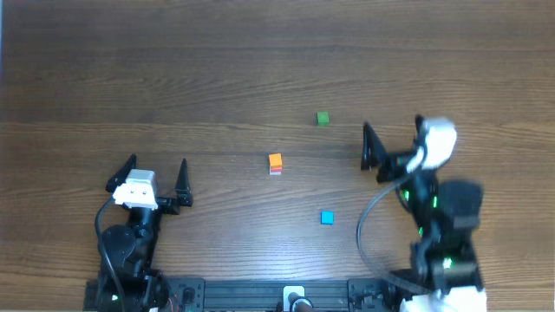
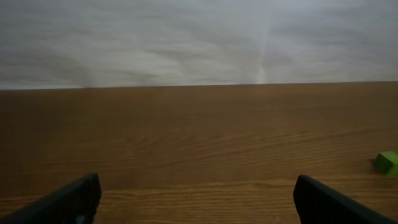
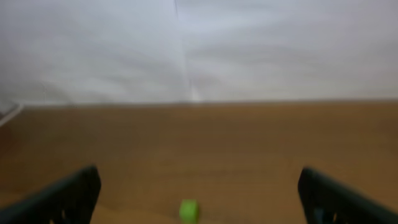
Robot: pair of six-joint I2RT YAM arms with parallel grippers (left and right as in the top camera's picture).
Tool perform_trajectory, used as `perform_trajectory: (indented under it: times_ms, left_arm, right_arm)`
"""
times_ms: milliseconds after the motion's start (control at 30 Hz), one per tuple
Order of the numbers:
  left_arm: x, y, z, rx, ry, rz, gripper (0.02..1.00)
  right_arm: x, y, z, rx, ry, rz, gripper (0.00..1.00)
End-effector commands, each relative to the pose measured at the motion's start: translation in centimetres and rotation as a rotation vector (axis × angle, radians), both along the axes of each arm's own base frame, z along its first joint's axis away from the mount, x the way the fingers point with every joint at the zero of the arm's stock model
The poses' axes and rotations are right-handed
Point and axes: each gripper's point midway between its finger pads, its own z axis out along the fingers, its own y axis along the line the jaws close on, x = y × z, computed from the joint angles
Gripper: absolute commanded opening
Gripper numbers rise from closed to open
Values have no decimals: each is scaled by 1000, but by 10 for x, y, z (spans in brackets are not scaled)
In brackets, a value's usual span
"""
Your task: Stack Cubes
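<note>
Left gripper [image 1: 157,161]: fingers spread, holding nothing. Right gripper [image 1: 393,126]: fingers spread, holding nothing. The small blue cube [image 1: 326,217] lies on the brown wooden table [image 1: 260,69], behind the right gripper on its inner side. The small orange cube [image 1: 275,160] rests on a reddish cube [image 1: 275,172] between the two grippers. The small green cube [image 3: 189,210] lies ahead of the right gripper, in line with the gap between its fingers.

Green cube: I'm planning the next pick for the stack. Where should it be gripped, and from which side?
Likely by two opposite side faces, coming down from above. The green cube sits flat on the table with nothing touching it, so all its sides are free. The right gripper is nearer, open, and its wrist view has the cube roughly midway between its fingers.
</note>
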Motion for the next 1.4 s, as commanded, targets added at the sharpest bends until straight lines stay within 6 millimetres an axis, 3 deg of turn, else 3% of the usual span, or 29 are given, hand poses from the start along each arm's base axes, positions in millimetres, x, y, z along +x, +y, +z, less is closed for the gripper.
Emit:
perform_trajectory:
  times_ms: [33,267,400,567,767,867,1267,1400]
  left_arm:
    - [0,-1,-1,13,-2,-7,998]
    - [0,-1,-1,13,-2,-7,1000]
    - [0,-1,-1,13,-2,-7,1000]
    - [0,-1,-1,13,-2,-7,1000]
    - [0,-1,-1,13,-2,-7,998]
    - [0,-1,-1,13,-2,-7,998]
    - [0,-1,-1,13,-2,-7,1000]
    - [0,-1,-1,13,-2,-7,998]
  right_arm:
    - [32,17,9,19,186,88,993]
    - [74,38,-31,-33,610,117,993]
    - [95,70,-76,-130,839,132,993]
    - [104,89,-117,-213,969,81,993]
    - [110,96,-169,-283,1087,5,993]
    - [114,89,-195,-303,1139,-64,993]
    - [120,80,-243,-322,1207,-119,993]
    - [124,79,-247,-317,1201,-122,917]
